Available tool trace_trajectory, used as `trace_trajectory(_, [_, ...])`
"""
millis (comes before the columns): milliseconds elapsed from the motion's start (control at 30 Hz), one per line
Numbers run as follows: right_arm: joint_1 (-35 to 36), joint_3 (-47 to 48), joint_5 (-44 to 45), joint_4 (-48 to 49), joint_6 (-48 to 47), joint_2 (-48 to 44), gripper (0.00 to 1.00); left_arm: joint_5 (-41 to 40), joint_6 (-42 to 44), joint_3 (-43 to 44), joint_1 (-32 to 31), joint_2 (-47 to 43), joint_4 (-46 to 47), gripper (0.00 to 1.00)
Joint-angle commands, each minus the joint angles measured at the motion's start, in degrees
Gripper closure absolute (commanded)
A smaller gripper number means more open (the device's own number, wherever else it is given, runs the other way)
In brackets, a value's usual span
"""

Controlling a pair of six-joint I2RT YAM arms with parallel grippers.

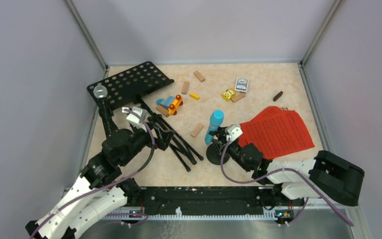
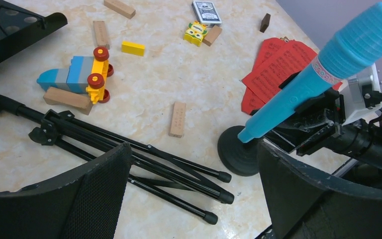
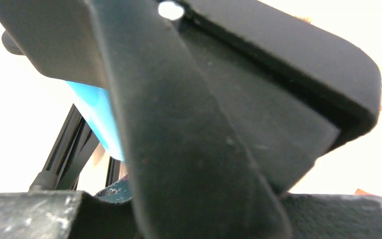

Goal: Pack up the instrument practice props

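The left gripper (image 2: 194, 194) is spread wide with nothing between its fingers, hovering over the folded black tripod legs (image 2: 144, 159). These legs run across the beige table (image 1: 268, 82) from the black hole-punched music desk (image 1: 129, 82), which lies at the far left corner. A black silver-headed microphone (image 1: 100, 92) rises beside the desk's near edge, its lower part hidden by the left arm.

At the centre, the blue microphone (image 2: 323, 74) leans in a black round-based mic holder (image 2: 236, 152). The right gripper (image 1: 222, 137) is pressed close against its lower shaft, but whether it is clamped cannot be told. The red sheet-music pages (image 1: 278, 130) lie flat just right of it.
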Motion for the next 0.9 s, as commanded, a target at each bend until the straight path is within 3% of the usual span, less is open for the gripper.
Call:
trace_trajectory(0, [0.54, -0.42, 0.44, 15.37, 1.73, 2.02, 0.79, 4.04, 0.46, -1.26, 0.08, 0.15, 3.67, 0.01])
trace_trajectory(100, [0.58, -1.14, 0.01, 14.00, 3.36, 0.57, 0.64, 6.43, 0.70, -1.99, 0.12, -0.15, 4.60, 0.01])
trace_trajectory(133, [0.55, -1.20, -0.19, 12.57, 3.54, -0.45, 0.53, 7.08, 0.79, -2.51, 0.14, -0.33, 5.32, 0.01])
trace_trajectory(200, [0.54, -1.06, -0.83, 7.87, 4.22, -3.57, 0.41, 10.06, 1.21, -3.93, 0.14, -0.68, 7.41, 0.01])
trace_trajectory(267, [0.54, -0.88, -1.45, 1.94, 4.83, -7.64, 0.34, 12.20, 1.55, -5.25, 0.14, -0.84, 9.13, 0.01])
trace_trajectory(600, [0.54, 3.46, -7.19, -39.80, 8.10, -35.91, 0.31, 21.17, 7.29, -9.75, 0.08, 0.38, 19.07, 0.01])
trace_trajectory(733, [0.54, 5.89, -10.22, -47.22, 6.93, -45.08, 0.31, 26.57, 11.51, -12.95, 0.13, 1.79, 28.49, 0.01])
trace_trajectory(867, [0.54, 10.24, -13.35, -51.84, 1.92, -46.28, 0.29, 33.19, 15.28, -16.63, 0.05, 2.78, 42.87, 0.01])
